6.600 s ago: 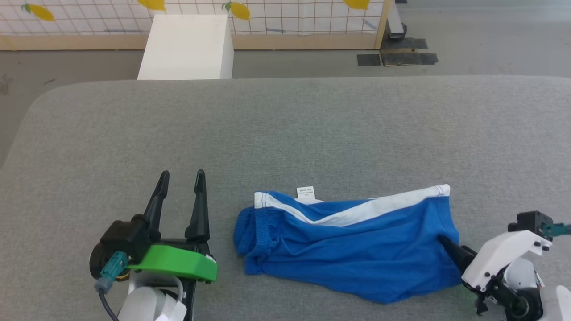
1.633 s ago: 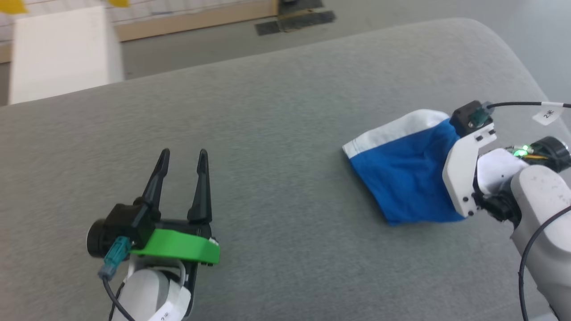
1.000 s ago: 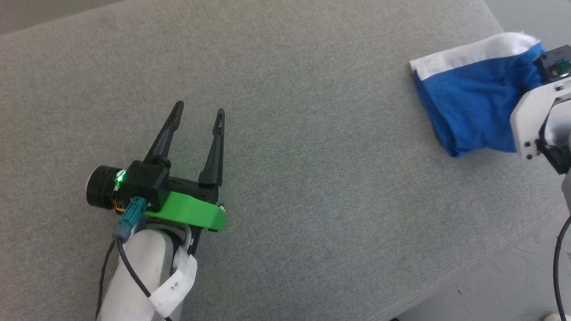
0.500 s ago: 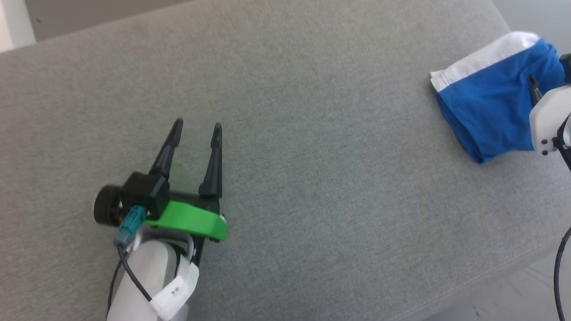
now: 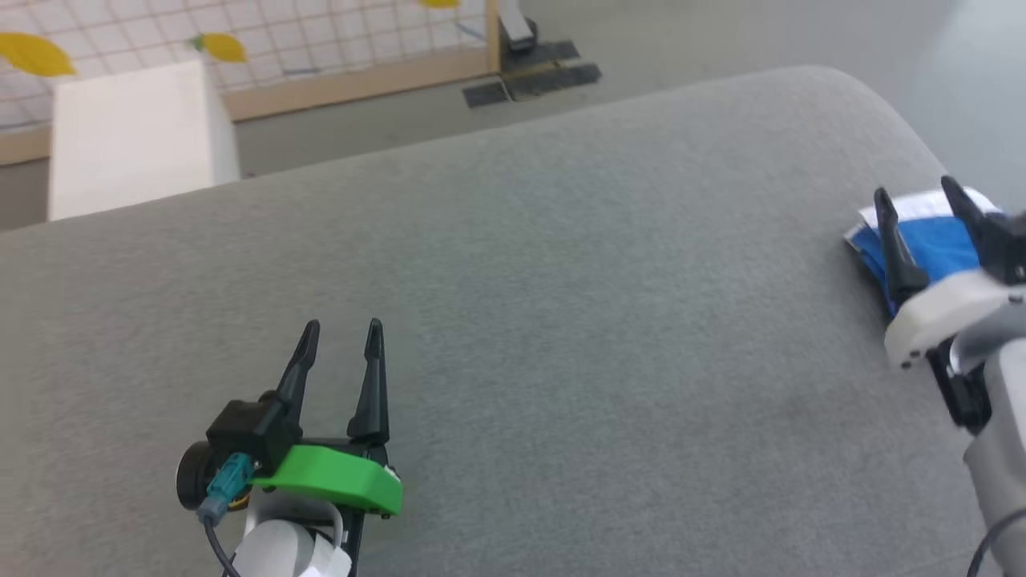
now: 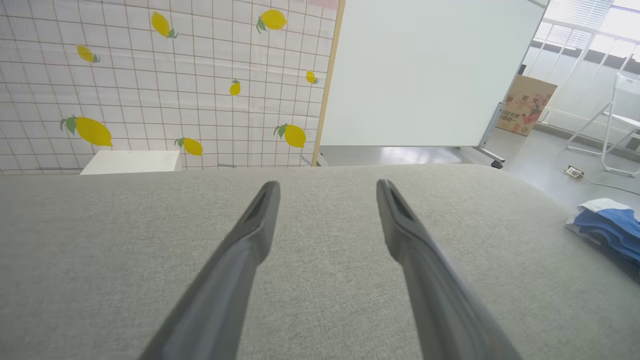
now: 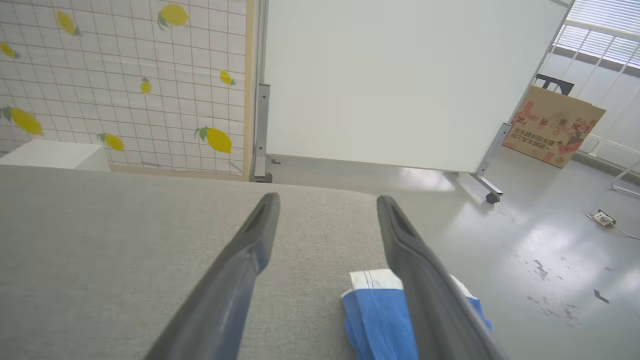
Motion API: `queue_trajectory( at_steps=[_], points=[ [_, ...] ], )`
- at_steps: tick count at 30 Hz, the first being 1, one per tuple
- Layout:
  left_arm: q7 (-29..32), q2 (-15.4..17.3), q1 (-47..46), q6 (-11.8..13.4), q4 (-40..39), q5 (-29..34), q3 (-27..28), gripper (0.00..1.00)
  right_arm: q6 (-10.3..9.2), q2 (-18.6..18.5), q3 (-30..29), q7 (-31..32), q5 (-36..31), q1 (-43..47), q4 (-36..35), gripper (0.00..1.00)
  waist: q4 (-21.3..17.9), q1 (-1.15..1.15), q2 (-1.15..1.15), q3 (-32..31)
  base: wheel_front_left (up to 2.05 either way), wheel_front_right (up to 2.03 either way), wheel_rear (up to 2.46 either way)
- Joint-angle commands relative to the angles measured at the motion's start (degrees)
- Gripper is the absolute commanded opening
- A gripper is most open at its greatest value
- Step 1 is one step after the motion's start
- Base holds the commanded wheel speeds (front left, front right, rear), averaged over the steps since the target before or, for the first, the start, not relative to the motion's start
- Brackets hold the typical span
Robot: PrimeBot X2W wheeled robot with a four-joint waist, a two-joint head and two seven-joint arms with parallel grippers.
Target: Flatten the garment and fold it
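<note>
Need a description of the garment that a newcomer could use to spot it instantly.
Start at the wide grey padded surface and go to its rounded right end. There, near the edge by the open right tool, lies the garment: a small folded bundle. Its bright blue fabric and white band stand out against the plain grey around it.

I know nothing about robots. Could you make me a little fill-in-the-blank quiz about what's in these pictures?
The garment is bright ___ with white trim.
It lies near the robot's ___ end of the grey surface.
The left gripper and right gripper both stand ___, holding nothing.
The screen behind is printed with yellow ___.
Missing words: blue; right; open; lemons.
</note>
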Motion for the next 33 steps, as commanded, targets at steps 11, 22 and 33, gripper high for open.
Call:
queue_trajectory(
  at_steps=[11,22,33],
  points=[
    [-0.3,-0.2,2.3,1.9,0.5,-1.4,-0.4,1.0,-0.1,7.3,-5.4,-0.6,-0.7,23.2,-25.2,1.0,10.9,0.0,0.0,-6.6,0.0,0.0,0.0],
    [-0.3,-0.3,4.4,2.8,1.1,-1.3,0.1,1.0,-0.1,14.4,-8.0,0.7,-6.9,34.4,-34.0,1.0,14.0,0.0,0.0,-7.6,0.0,0.0,0.0],
    [-0.3,-0.3,6.1,3.2,1.5,-1.4,0.5,1.0,-0.1,15.7,-7.4,2.5,-8.3,36.5,-36.5,1.0,14.9,0.0,0.0,-7.6,0.0,0.0,0.0]
  ],
)
